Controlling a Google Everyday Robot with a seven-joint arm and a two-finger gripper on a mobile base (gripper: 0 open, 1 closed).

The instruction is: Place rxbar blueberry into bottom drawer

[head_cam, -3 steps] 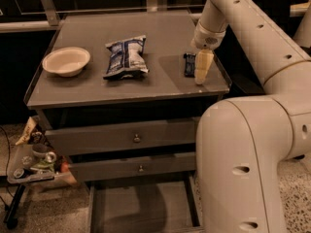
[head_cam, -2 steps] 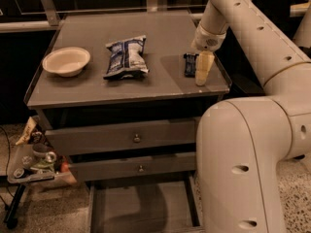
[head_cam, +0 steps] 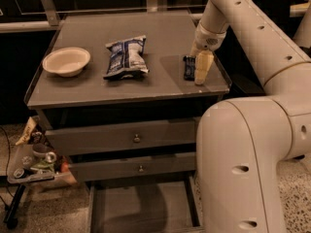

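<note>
— Spotted the rxbar blueberry (head_cam: pixel 188 67)?
— Flat near the cabinet top's (head_cam: pixel 160 89) right edge, gripper (head_cam: pixel 199 73) down just beside it; about half open, and closing.
— Next?
— Straddle the narrow sides, pinch low, lift straight, then down into the bottom drawer (head_cam: pixel 141 208), pulled out below.

The hand (head_cam: pixel 200 71), down at the bench (head_cam: pixel 97 89), looks like matt cream plastic, and its arm (head_cam: pixel 252 33) is a smooth, softly shiny shell. Just beside the hand, the rxbar blueberry (head_cam: pixel 188 67) has a dark, faintly glossy wrapper. Farther from the hand, the chip bag (head_cam: pixel 125 57) is crinkled shiny foil and the bowl (head_cam: pixel 66 61) matt, paper-like. The bench top is smooth grey with a dull sheen. Well below the hand, the bottom drawer (head_cam: pixel 141 208) is matt grey.
</note>
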